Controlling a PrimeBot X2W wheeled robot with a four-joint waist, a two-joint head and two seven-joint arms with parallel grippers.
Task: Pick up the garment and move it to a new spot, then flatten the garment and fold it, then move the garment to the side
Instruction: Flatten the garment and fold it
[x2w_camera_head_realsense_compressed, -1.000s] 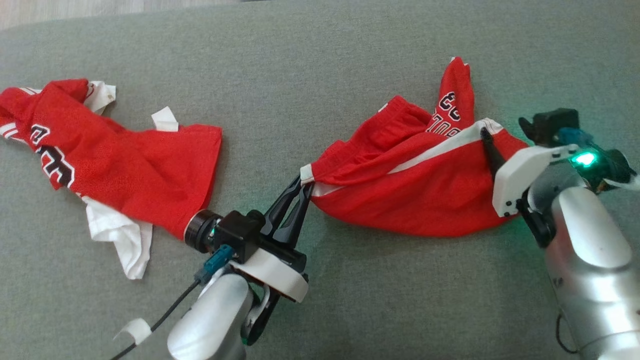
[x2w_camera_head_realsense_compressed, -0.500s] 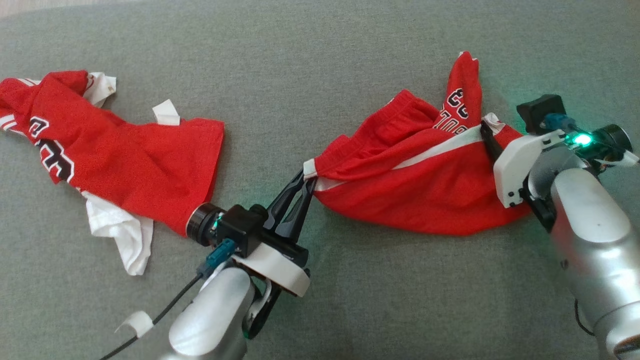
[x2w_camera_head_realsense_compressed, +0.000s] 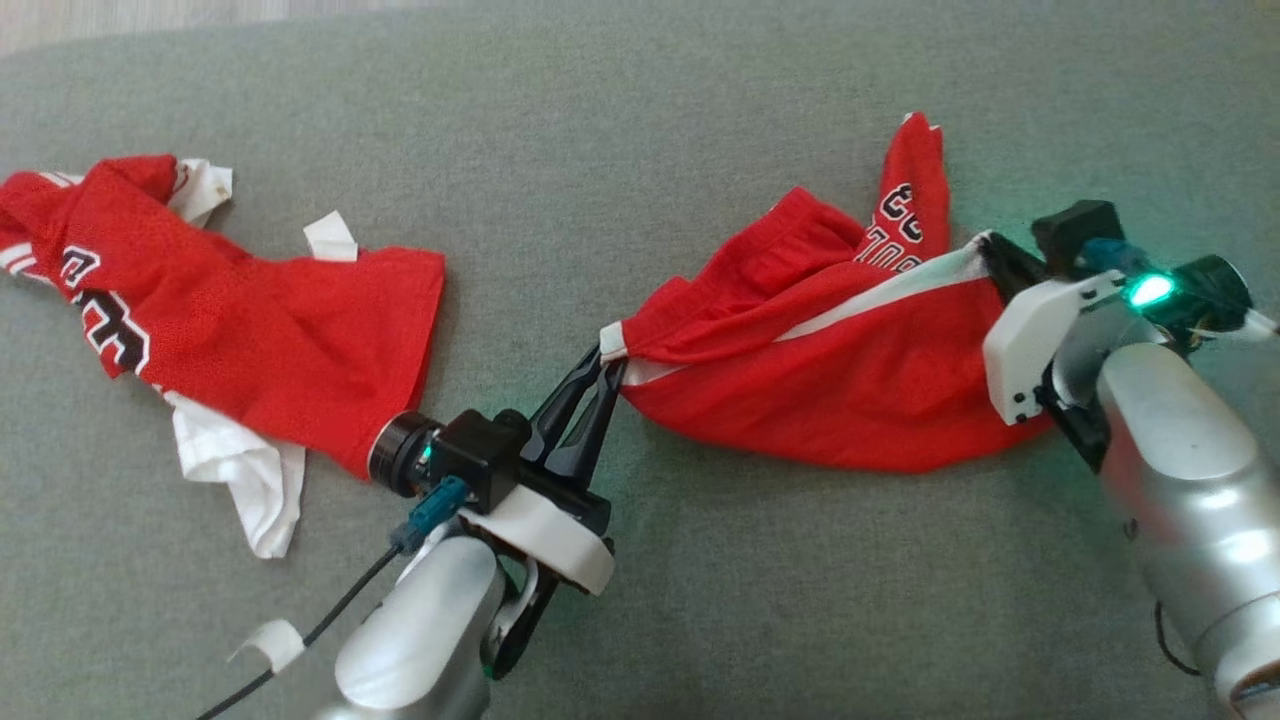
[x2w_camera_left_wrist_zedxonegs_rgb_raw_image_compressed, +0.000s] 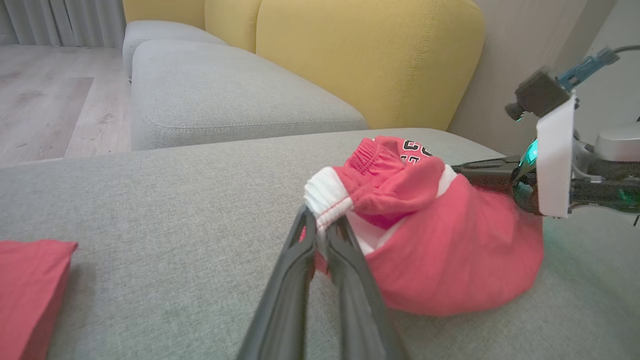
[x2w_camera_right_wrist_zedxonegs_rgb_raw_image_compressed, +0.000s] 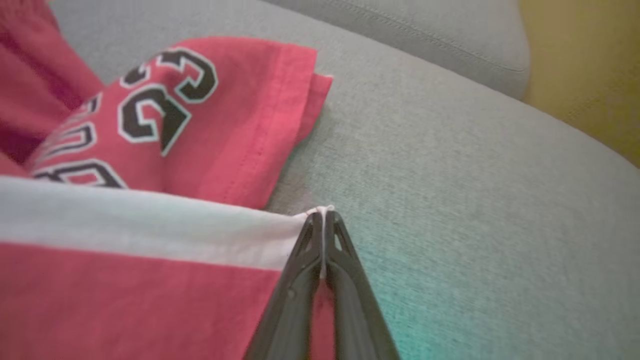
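Big grey cushion fills the scene, and the red shorts lie right of centre on it, strung between both tools. The cloth sags in a bunched curve from one grip to the other, and one leg with black numbers points up and away. Over at the left sprawls a red-and-white jersey, well apart from the shorts. Now the left tool: jaws pinched nearly together on the shorts' left corner, white elastic band gathered just above the tips in the left wrist view. And the right tool: clamped tight on the far right end of the white stripe, a thin sliver of white edge caught between the tips in the right wrist view. The shorts' lower edge rests on the cushion between the two arms. Room to move? Bare cushion beyond the shorts and in front of them, and a clear gap between shorts and jersey. The jersey's lower corner sits just beside the left wrist camera. A strip of wood floor shows past the cushion's far edge.
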